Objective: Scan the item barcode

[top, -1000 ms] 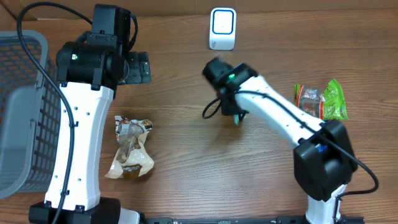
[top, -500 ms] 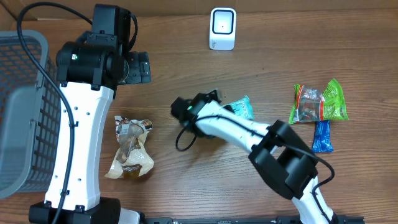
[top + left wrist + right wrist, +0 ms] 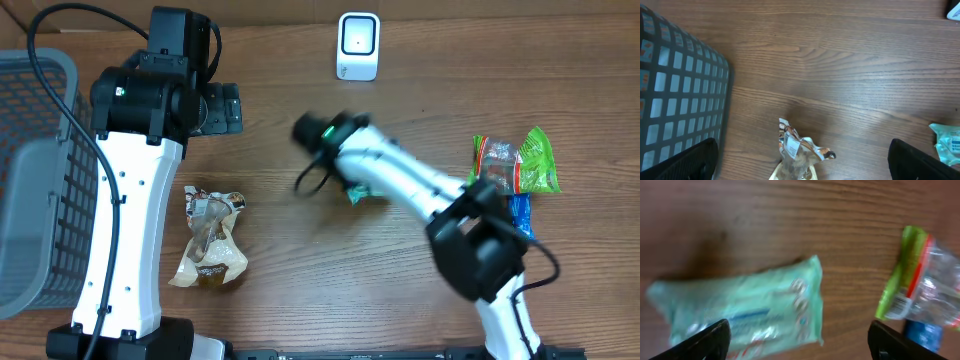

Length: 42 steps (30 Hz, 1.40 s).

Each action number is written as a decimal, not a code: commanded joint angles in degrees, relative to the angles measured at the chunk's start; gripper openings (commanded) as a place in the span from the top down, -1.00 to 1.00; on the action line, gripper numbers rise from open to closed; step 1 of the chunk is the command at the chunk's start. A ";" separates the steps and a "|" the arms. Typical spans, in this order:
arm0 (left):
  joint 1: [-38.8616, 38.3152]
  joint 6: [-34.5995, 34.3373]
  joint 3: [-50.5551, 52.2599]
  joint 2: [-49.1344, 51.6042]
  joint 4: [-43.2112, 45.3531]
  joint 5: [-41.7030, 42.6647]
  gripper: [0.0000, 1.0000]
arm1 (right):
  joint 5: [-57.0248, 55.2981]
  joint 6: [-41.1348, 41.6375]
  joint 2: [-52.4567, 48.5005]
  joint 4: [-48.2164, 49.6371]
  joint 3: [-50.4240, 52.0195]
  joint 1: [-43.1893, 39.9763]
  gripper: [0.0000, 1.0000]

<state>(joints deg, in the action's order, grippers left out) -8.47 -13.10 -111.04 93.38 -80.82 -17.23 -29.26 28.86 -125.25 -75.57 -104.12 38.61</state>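
A teal packet (image 3: 745,312) lies flat on the wood table, partly under my right arm (image 3: 400,175) in the overhead view (image 3: 360,191). My right gripper (image 3: 800,340) hangs over it, open, with the packet's right end between the spread fingers (image 3: 710,337) and no grip on it. The white barcode scanner (image 3: 358,45) stands at the back edge. My left gripper (image 3: 802,160) is open, high above a crinkled brown and clear snack bag (image 3: 797,152) that lies at the front left (image 3: 210,238).
A grey plastic basket (image 3: 30,180) fills the left edge (image 3: 680,90). At the right lie a green and clear bag (image 3: 515,162) and a blue packet (image 3: 518,215), also in the right wrist view as the green bag (image 3: 920,285) and the blue packet (image 3: 922,335).
My right arm is still over the middle of the table. Its jaws were shut and now stand open, and the teal packet lies on the table. The left arm has not moved.
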 commanded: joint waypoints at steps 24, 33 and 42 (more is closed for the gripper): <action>0.20 0.87 -0.96 -1.14 0.04 -0.76 -1.00 | 70.31 -30.42 0.26 18.71 18.62 -26.71 -0.09; 0.20 0.87 -0.96 -1.14 0.04 -0.76 -1.00 | 70.47 -30.40 0.92 16.65 17.18 -27.10 0.92; 0.20 0.87 -0.96 -1.14 0.04 -0.76 -0.99 | 39.78 -20.15 12.26 12.70 9.99 -22.32 0.92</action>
<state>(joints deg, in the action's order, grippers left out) -8.47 -13.10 -111.04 93.38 -80.82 -17.23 27.97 2.61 -121.12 -62.98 -90.54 12.95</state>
